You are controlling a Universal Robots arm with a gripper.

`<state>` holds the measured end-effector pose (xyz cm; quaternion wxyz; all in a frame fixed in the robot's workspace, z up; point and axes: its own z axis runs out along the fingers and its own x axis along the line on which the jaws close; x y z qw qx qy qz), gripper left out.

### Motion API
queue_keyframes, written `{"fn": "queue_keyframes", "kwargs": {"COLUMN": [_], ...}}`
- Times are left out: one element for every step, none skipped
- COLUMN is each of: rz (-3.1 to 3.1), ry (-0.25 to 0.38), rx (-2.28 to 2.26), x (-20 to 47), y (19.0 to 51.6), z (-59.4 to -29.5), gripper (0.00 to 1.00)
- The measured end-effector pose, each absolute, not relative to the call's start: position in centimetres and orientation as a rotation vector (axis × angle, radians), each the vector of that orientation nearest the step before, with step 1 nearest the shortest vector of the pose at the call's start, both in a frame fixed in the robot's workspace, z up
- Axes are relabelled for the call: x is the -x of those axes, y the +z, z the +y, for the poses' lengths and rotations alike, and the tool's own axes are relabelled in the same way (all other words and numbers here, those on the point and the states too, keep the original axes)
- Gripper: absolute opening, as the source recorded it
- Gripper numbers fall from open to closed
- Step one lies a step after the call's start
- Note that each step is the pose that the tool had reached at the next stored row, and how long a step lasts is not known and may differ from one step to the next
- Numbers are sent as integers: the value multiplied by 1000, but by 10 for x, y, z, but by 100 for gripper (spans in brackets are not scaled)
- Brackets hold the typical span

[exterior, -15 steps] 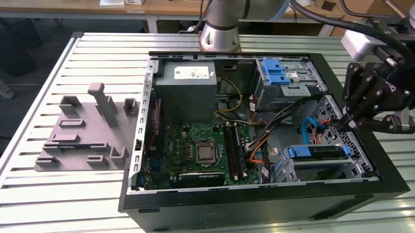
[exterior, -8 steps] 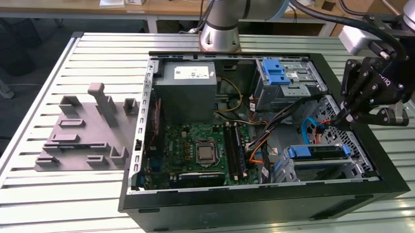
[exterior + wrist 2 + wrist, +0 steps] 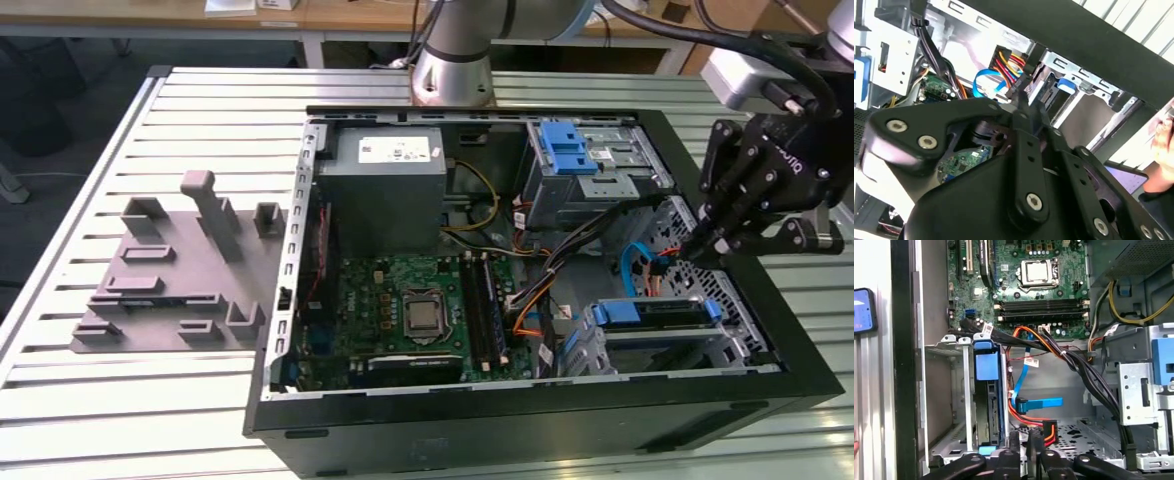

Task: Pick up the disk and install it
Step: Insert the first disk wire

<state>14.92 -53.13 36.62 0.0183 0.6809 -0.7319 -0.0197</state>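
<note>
Blue-framed, the flat silver-grey disk (image 3: pixel 987 400) already sits upright in the metal drive bay (image 3: pixel 667 335) of the open black computer case (image 3: pixel 534 425) on my slatted table (image 3: pixel 80 400). I see my black hand (image 3: pixel 697 250) above that bay's cables, fingers drawn together, pinching nothing.

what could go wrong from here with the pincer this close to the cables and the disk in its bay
1. The pincer hangs beside the blue and orange cables; it might snag or unplug one.
2. The disk in its blue carrier sits in the metal bay, close to the pincer; a slightly off approach could strike the bay wall.
3. A person's hand is near the case; contact is possible.
</note>
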Motion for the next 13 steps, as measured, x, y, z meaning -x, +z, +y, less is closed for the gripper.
{"fn": "queue_keyframes", "kwargs": {"rz": [-2276,-2283,-2290,-2295,-2299,-2301,-2303,-2304,-2305,-2306,-2307,-2308,-2310], "ry": [-61,-62,-64,-65,-67,-70,-73,-76,-79,-81,-82,-82,-82], "rx": [-2110,-2102,-2094,-2087,-2080,-2074,-2070,-2065,-2061,-2058,-2055,-2053,-2051], "x": [-149,-149,-149,-149,-150,-150,-150,-150,-150,-151,-152,-152,-153], "y": [366,366,365,365,364,364,363,362,362,361,361,360,359], "z": [-530,-530,-529,-528,-527,-526,-525,-523,-522,-520,-519,-518,-518], "gripper": [24,24,24,24,24,24,24,24,24,24,24,24,24]}}
